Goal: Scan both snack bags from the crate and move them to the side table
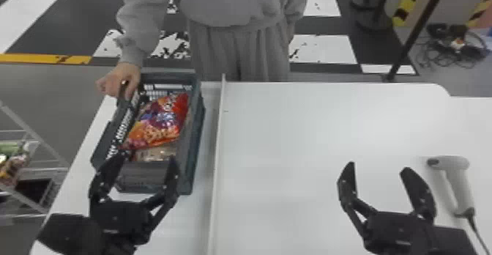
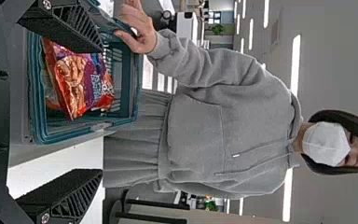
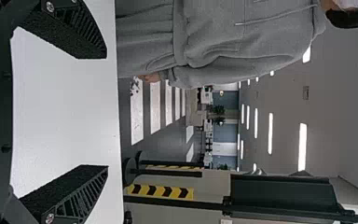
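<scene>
In the head view the dark crate (image 1: 196, 155) stands on the table's left part, a person's hand on its left rim. Inside lies a red and purple snack bag (image 1: 161, 120), with a brownish package (image 1: 155, 153) partly hidden below it. My left gripper (image 1: 150, 159), open and holding nothing, is at the crate's near end. The left wrist view has the crate (image 2: 37, 112) and red bag (image 2: 77, 81) beyond the left gripper (image 2: 100, 112). My right gripper (image 1: 379, 166) stands open over the white table, left of the scanner (image 1: 457, 184); in its wrist view the right gripper (image 3: 107, 112) has nothing between its fingers.
A thin raised white divider (image 1: 218, 144) runs along the table (image 1: 293, 126), right of the crate. At the far left, lower down, a wire rack (image 1: 33, 162) holds some packages. The scanner's cable (image 1: 477, 232) trails toward the bottom right.
</scene>
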